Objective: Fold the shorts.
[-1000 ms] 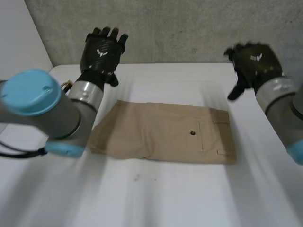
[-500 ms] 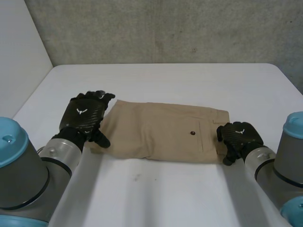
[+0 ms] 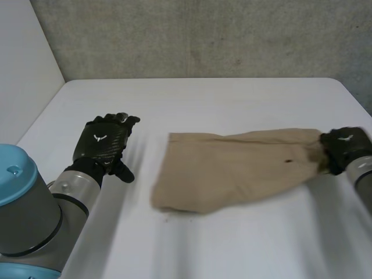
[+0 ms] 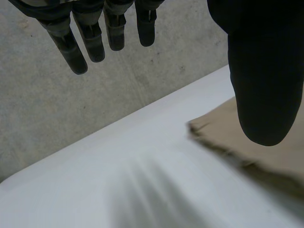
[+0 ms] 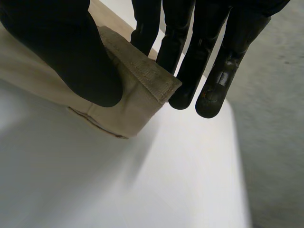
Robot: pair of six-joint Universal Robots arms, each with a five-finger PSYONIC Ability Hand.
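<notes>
The tan shorts (image 3: 232,168) lie stretched across the white table (image 3: 232,104), bunched toward the right. My right hand (image 3: 344,149) pinches the waistband end of the shorts (image 5: 137,90) between its thumb (image 5: 71,57) and fingers (image 5: 190,57), at the right of the table. My left hand (image 3: 104,145) is held raised over the table to the left of the shorts, apart from them, with its fingers (image 4: 85,38) straight. The shorts' leg hem (image 4: 247,142) lies beside that hand's thumb (image 4: 266,80).
A grey concrete wall (image 3: 203,35) runs behind the table's far edge. A pale wall panel (image 3: 23,70) stands at the left. A small dark speck (image 3: 167,220) marks the table near the shorts' front edge.
My right hand has closed on the waistband end and pulled the shorts to the right, away from my left hand. The left hand has stayed in place since half a second ago.
</notes>
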